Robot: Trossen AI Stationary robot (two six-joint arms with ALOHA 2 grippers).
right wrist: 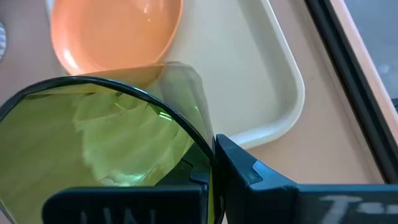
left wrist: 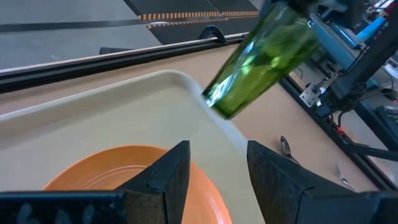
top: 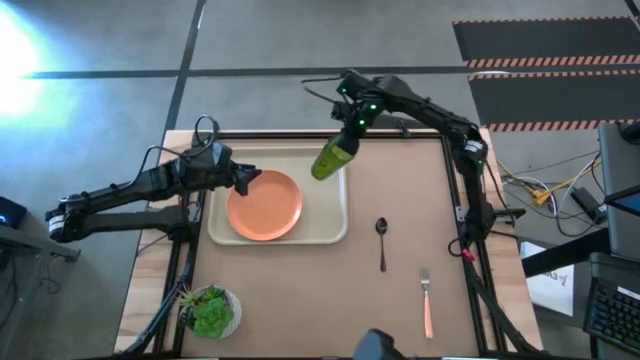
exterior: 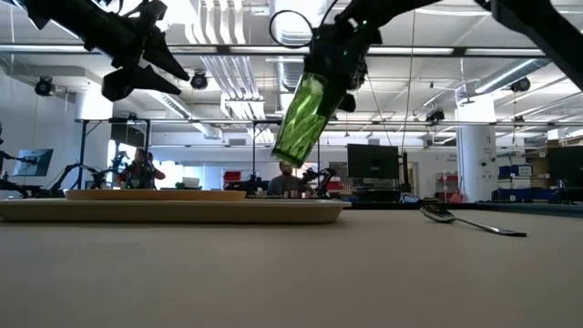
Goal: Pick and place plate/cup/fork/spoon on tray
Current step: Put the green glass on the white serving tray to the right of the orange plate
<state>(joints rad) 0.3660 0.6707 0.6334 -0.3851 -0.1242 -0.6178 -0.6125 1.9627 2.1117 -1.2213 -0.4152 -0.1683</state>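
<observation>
Item: cup (top: pixel 333 159), pinched at its rim by our right gripper (top: pixel 352 128), aloft over the tray (top: pixel 335 228) corner beside the plate (top: pixel 265 205). We should level it upright before lowering. Long axis tilted, base down toward the tray. Left gripper (top: pixel 243 180) spread, empty, over the plate
</observation>
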